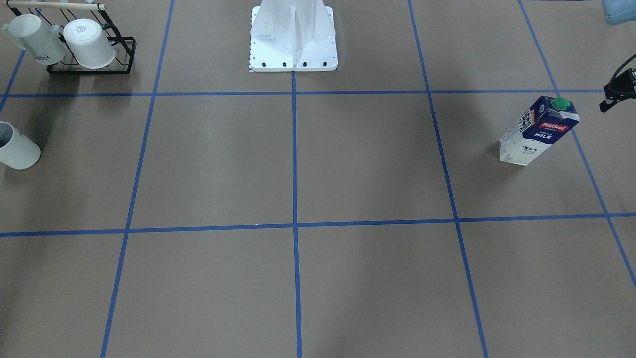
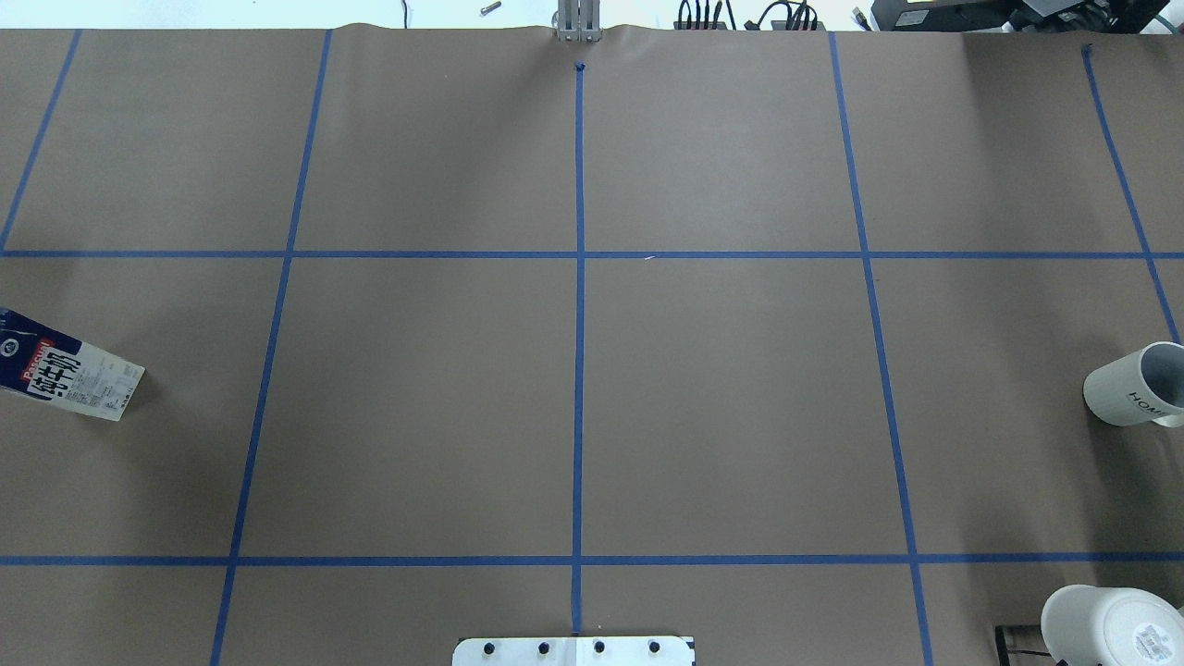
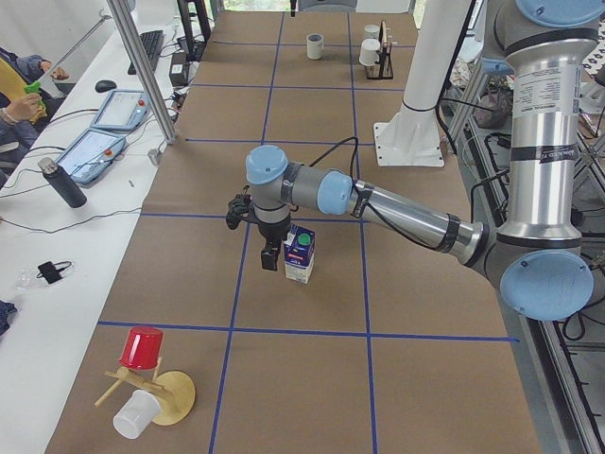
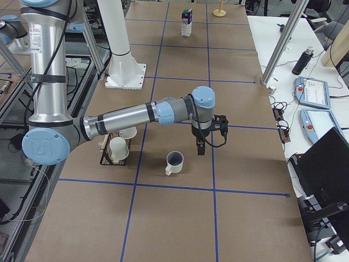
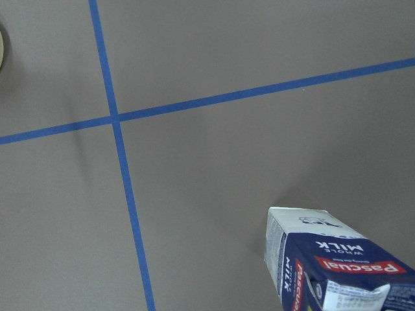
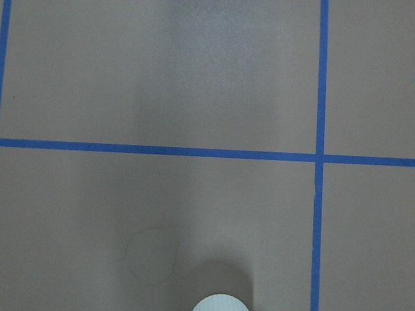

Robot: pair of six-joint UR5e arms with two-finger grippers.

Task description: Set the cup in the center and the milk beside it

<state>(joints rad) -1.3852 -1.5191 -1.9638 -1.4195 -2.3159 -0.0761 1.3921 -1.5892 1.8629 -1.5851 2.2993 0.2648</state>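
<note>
Two claws hung low over the counter (image 1: 348, 164); both were apart. The left claw (image 3: 272, 257) sat just beside the upright milk (image 1: 539, 130), well out on the white base's (image 1: 293, 40) own left. The cup (image 4: 174, 162) stood upright well to the base's right, near the right claw (image 4: 200, 147).

Worktop (image 1: 367, 164) was covered in brown paper and divided into squares by blue tape lines (image 1: 294, 149). Milk (image 1: 539, 130) was set upright toward left end. Cup (image 1: 17, 147) was set upright toward right end, near black wire rack (image 1: 124, 57). White pedestal (image 1: 293, 44) was bolted at robot-side edge.
</note>
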